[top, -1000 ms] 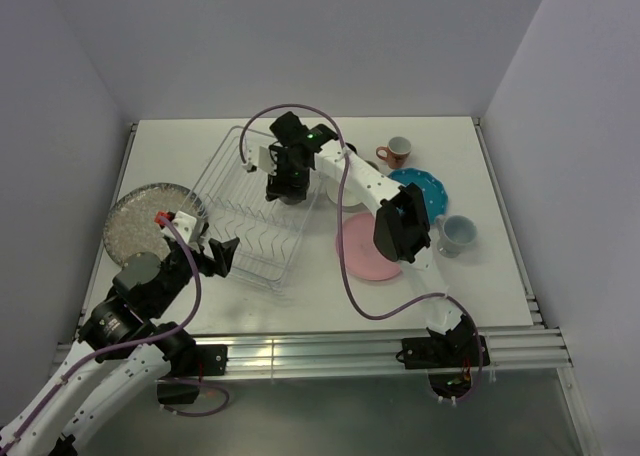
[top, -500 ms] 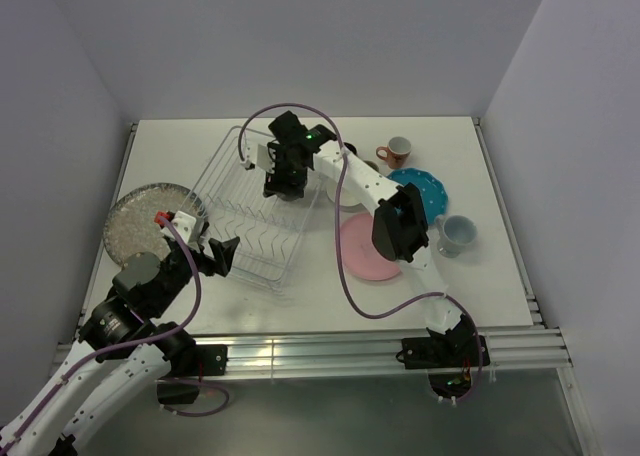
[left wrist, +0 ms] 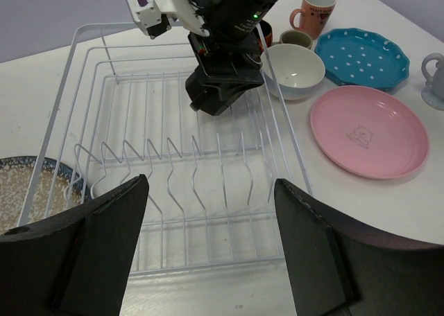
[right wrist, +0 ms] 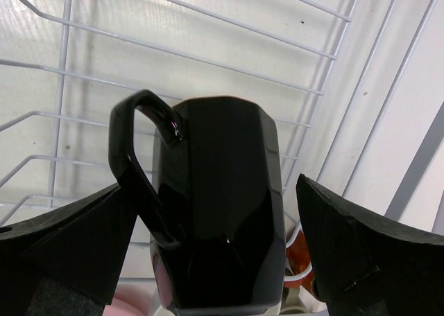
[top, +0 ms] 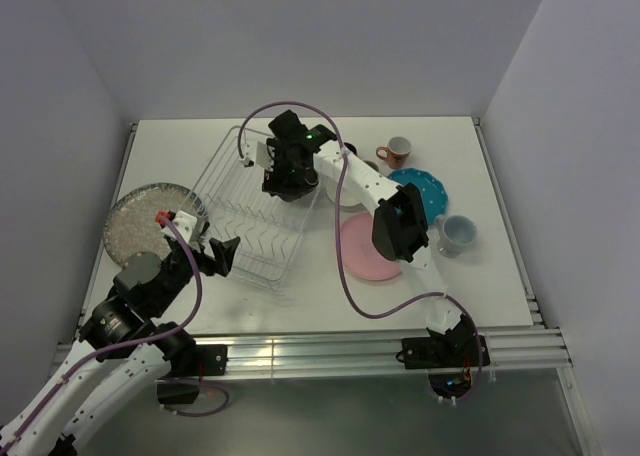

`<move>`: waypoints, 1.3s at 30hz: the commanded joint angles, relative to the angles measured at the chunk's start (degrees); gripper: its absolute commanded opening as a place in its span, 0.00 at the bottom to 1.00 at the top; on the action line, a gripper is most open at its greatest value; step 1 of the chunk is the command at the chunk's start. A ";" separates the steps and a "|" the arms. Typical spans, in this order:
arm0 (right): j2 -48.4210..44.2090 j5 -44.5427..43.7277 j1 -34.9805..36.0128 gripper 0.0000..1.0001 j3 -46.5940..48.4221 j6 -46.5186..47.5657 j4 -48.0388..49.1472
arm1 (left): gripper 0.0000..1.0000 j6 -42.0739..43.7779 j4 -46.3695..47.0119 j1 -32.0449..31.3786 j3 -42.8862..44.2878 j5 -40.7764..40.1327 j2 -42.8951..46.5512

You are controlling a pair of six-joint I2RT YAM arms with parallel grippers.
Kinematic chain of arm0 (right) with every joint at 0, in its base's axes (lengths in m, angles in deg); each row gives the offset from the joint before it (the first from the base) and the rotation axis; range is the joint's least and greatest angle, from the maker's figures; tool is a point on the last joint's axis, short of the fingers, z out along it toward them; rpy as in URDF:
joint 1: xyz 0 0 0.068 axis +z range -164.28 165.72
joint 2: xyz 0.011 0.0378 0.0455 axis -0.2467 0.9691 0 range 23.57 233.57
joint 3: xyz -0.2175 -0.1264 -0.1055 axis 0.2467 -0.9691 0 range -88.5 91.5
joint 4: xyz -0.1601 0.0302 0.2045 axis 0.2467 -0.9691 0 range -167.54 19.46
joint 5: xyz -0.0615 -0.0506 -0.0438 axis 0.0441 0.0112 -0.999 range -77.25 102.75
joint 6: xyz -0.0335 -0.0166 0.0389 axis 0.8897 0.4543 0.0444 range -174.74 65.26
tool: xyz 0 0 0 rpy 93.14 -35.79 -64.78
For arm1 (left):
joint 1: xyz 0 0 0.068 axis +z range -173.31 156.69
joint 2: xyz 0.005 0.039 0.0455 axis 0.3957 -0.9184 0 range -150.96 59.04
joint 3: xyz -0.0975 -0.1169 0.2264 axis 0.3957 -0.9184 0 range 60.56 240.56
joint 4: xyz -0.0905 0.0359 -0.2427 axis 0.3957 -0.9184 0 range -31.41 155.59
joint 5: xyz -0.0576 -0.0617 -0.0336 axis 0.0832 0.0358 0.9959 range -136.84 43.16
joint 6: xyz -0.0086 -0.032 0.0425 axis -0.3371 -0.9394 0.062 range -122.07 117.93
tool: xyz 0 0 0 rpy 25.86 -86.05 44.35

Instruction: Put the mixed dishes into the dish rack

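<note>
Step in hand: judged to be the release of the glossy black faceted mug into the rectangular white-wire dish rack, toward its far right corner.
Right gripper: poised over the rack and pointing down, fingers spread wider than the mug body. A sliver of light shows between the mug and one pad. On the other side the loop handle overlaps the pad, so contact there cannot be told.
Mug position: between the spread fingers, over the floor wires, close to the rack's side wall. Unclear whether seated on the wires or just above them.
Left gripper: fingers wide apart, holding nothing, hovering at the rack's near edge.
Outside the rack: round grey speckled plate at its left; white bowl just beside its right wall; flat pink plate, teal dotted plate, pink mug and pale blue mug further right.
Progress: early by the look of it, with no other dish seen inside the rack.
Doing it well: confirm the mug bears on the wires before leaving. Hold the fingers fully spread and back out straight along their own line, with no sideways drift.
Risk: the handle-side pad hooking the loop and tipping the mug, or a finger snagging the side-wall wires.
Likely next: the white bowl, as the nearest dish.
</note>
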 commanded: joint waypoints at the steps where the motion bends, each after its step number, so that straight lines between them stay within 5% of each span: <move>1: -0.15 1.07 0.09 1.00 1.38 -0.67 3.02 | 0.80 0.40 2.07 -0.09 0.00 0.76 -0.27; 13: 0.47 1.43 0.09 0.85 1.37 0.12 3.55 | 0.80 0.49 2.07 -0.09 0.00 1.02 -0.53; 39: -6.03 8.98 -3.51 0.97 -5.74 -0.06 1.97 | 0.80 1.02 2.33 -0.18 0.00 2.26 -1.59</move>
